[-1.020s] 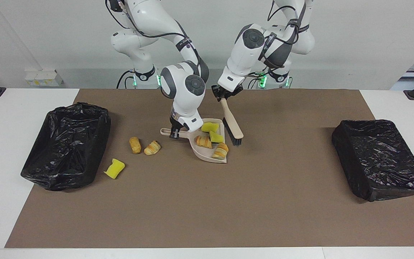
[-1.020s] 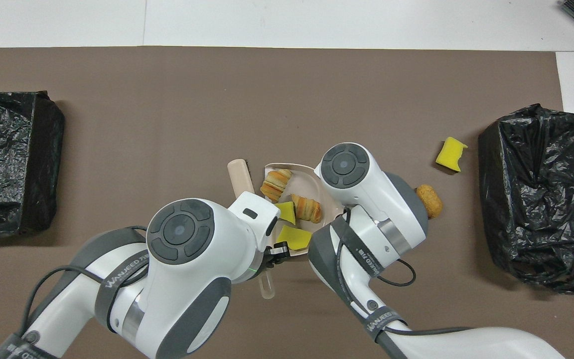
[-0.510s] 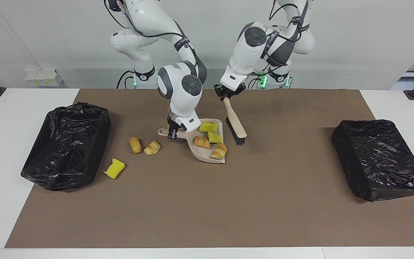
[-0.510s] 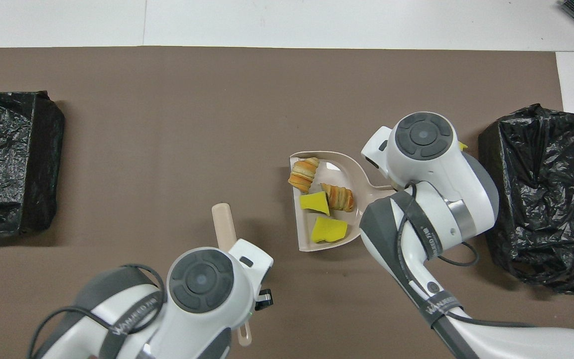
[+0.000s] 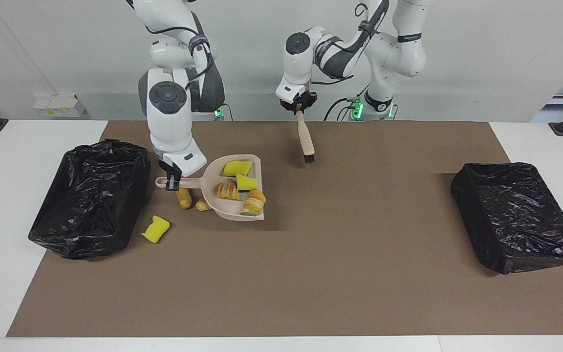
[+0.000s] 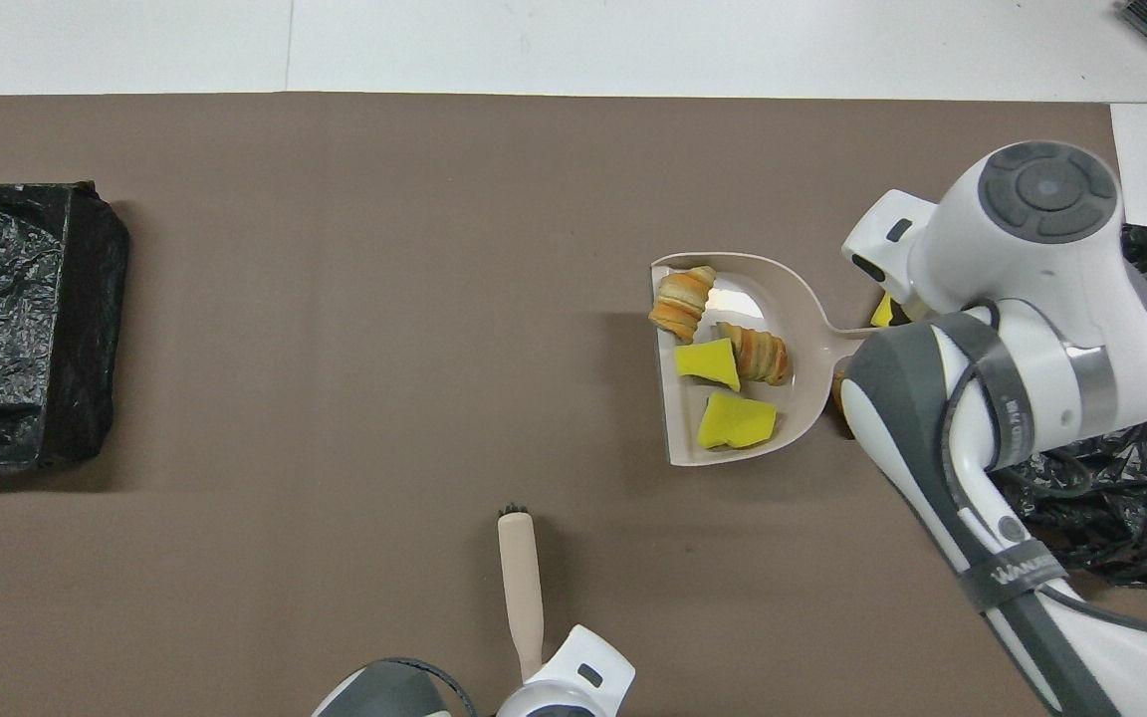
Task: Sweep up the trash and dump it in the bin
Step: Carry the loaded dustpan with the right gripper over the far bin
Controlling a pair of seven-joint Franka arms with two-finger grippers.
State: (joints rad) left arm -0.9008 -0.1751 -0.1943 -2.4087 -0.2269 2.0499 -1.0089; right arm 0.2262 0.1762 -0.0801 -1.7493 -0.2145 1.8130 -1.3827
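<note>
Plainly, the biggest risk sits on the dustpan itself: the right gripper is clamped on the end of its handle and holds it raised above the mat, with four pieces of trash on it, two yellow sponge chunks and two croissant bits. One croissant bit lies right at the open lip, so any tilt toward that lip, or a jerk on the way to the bin, would likely roll it off. The grip is at the handle's tip, so the loaded pan could also sag or twist between the fingers.

Under the right gripper, three pieces lie unswept on the mat: a brown bread bit just below the handle, another croissant bit half hidden under the pan, and a yellow sponge chunk closer to the bin. That black-lined bin stands just beside the right gripper, toward the right arm's end of the table; its loose liner rim could catch the pan if it comes in low.

The left gripper is closed on the brush handle, bristles hanging clear above the mat, well apart from the pan; it is lowering the brush. A second bin sits well away from the left gripper, at the left arm's end of the table.
</note>
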